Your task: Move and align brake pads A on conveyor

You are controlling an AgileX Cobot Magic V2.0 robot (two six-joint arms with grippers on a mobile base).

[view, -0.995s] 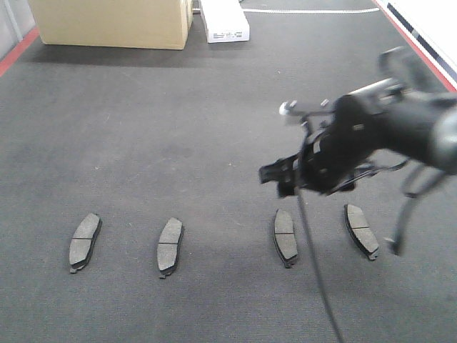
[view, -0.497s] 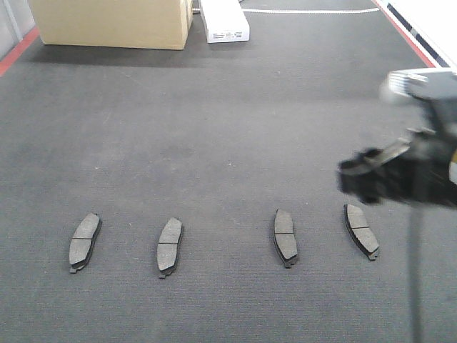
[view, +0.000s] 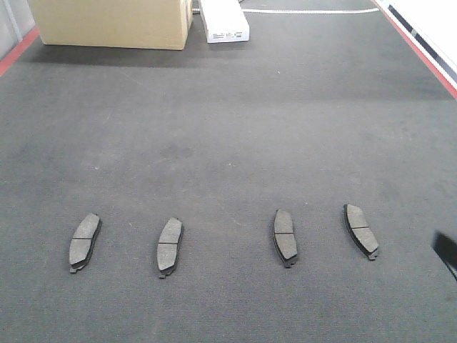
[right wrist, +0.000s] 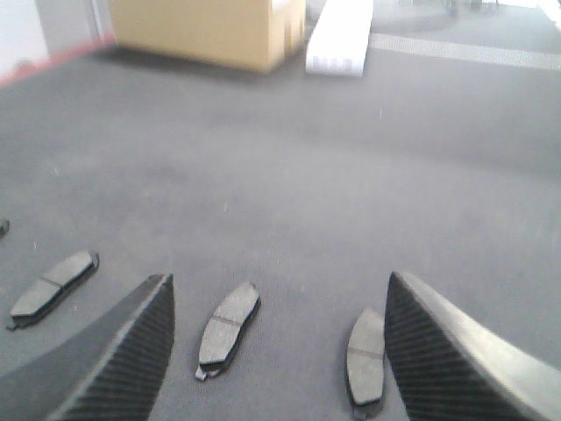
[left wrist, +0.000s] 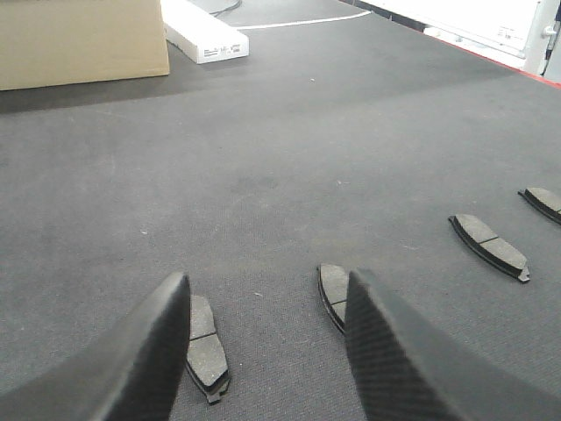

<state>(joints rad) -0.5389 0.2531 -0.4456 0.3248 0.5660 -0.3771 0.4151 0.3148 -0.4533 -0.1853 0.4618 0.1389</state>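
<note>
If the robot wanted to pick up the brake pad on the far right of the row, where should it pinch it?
Probably across its narrow width, near the centre groove. The rightmost brake pad lies flat, face up, on the conveyor, so coming straight down from above suits it best. Its long curved sides give the fingers two edges to close on. The open right gripper looks the nearer one.

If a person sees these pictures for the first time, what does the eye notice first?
Four brake pads lie in a row across the near part of the dark conveyor. Behind them, at the far edge, stand a cardboard box and a white box.
</note>
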